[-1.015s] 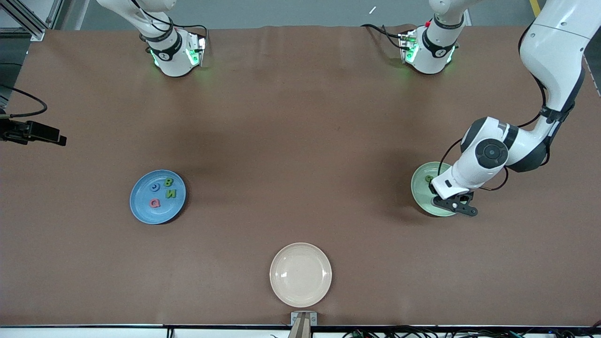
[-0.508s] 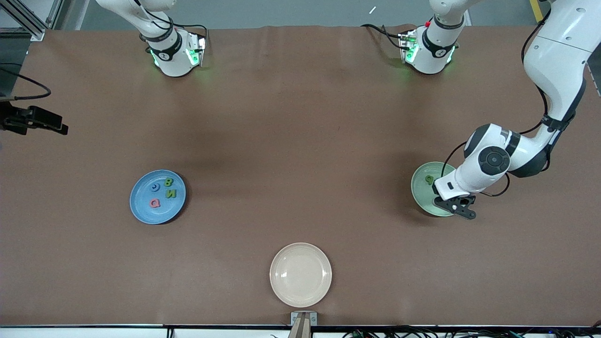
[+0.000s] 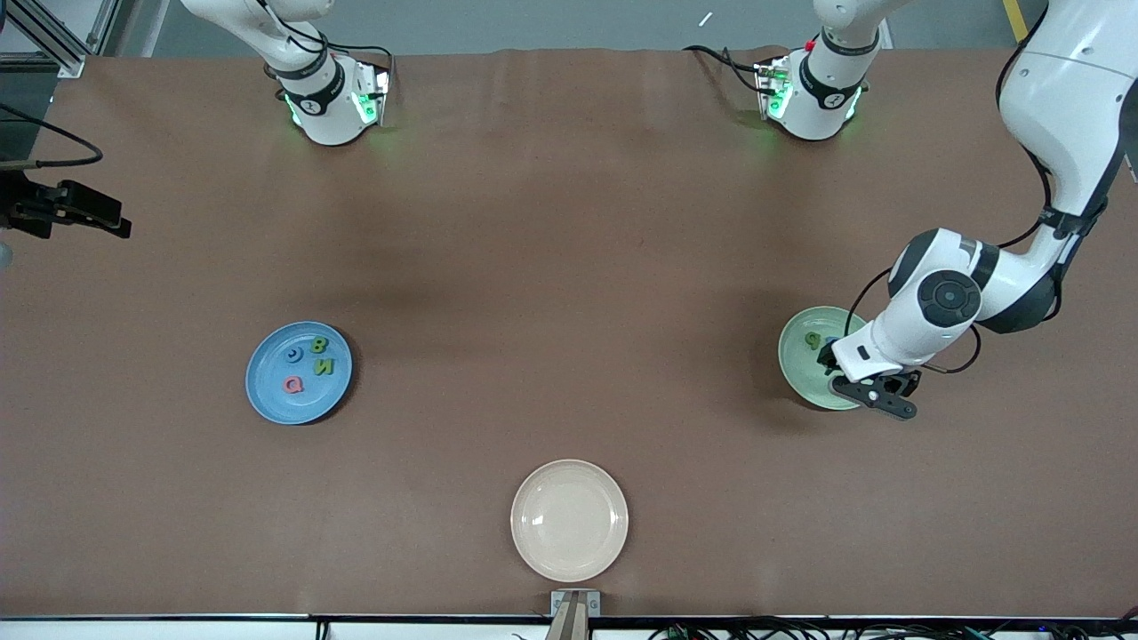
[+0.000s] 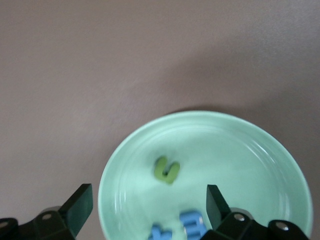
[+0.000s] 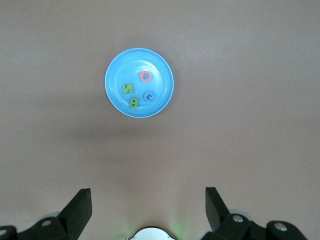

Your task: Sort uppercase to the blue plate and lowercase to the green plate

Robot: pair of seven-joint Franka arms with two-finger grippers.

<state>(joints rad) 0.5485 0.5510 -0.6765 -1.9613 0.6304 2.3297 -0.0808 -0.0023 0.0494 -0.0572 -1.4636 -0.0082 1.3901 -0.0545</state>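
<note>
**Four capitals on blue, three small letters seen on green**

Four uppercase pieces lie together on the blue plate (image 3: 299, 372): a green B (image 3: 319, 345), a green N (image 3: 324, 366), a red-pink Q (image 3: 292, 384) and a blue ring-shaped C (image 3: 293, 356). They sit there because that plate collects the capitals, so that half of the sort looks finished.

Taking the cream plate (image 3: 569, 520) as landmark, the blue plate lies farther from the front camera and toward the right arm's end of the bench (image 3: 569, 222); the green plate (image 4: 240, 145) lies farther too, toward the left arm's end.

On the green plate the left wrist view shows three lowercase pieces: one green u-like letter (image 4: 167, 169) and two blue letters (image 4: 192, 223) at the frame's edge. A fourth is not visible.

The left end effector (image 4: 147, 205) hangs just over the green plate, jaws spread wide and empty, probably having let a letter go. The right end effector (image 5: 147, 202) waits high over bare bench, jaws wide, holding nothing.

Plates counted: three, the cream one bare.
</note>
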